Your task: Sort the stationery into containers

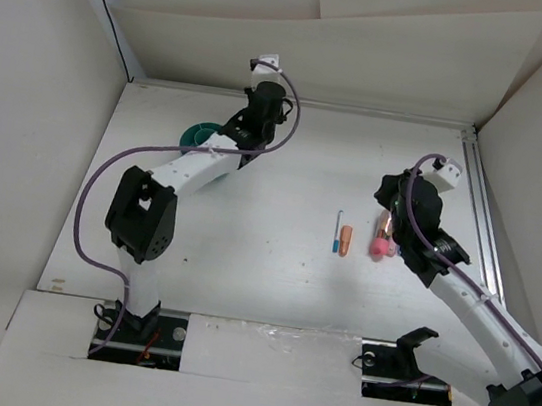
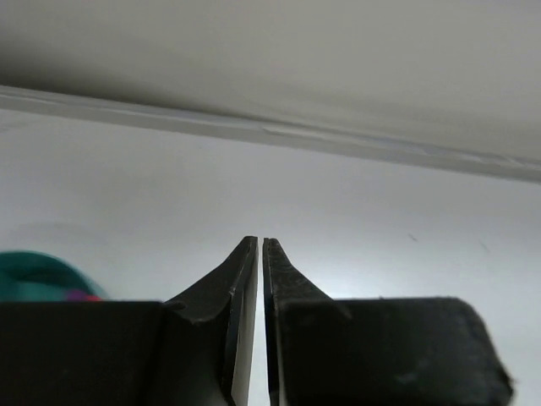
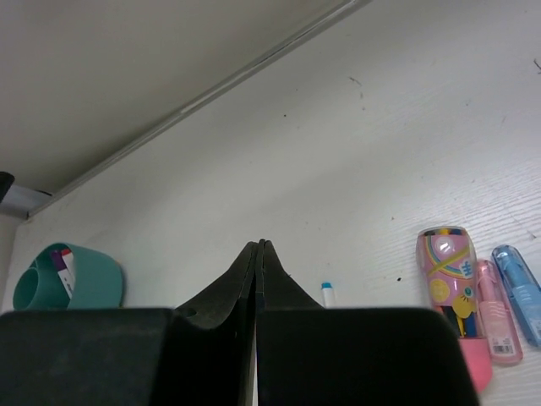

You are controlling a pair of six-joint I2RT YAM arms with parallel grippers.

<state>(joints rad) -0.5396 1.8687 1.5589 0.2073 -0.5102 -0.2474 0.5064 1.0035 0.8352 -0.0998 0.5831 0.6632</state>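
The round teal cup point(image 1: 198, 134) stands at the back left, partly under my left arm. In the right wrist view the cup point(image 3: 68, 279) shows pen ends in red and purple sticking up inside. My left gripper point(image 2: 260, 240) is shut on nothing, just right of the cup point(image 2: 38, 275) and facing the back wall. On the table right of centre lie a slim pen with a blue end point(image 1: 337, 230), an orange stubby piece point(image 1: 346, 240) and pink pieces point(image 1: 382, 239). My right gripper point(image 3: 259, 242) is shut and empty, above and just left of the pink piece point(image 3: 444, 271) and a blue piece point(image 3: 517, 292).
White walls close the table on the left, back and right. A metal rail point(image 1: 482, 212) runs along the right side, close to my right arm. The back wall's edge strip point(image 2: 338, 139) lies not far ahead of the left gripper.
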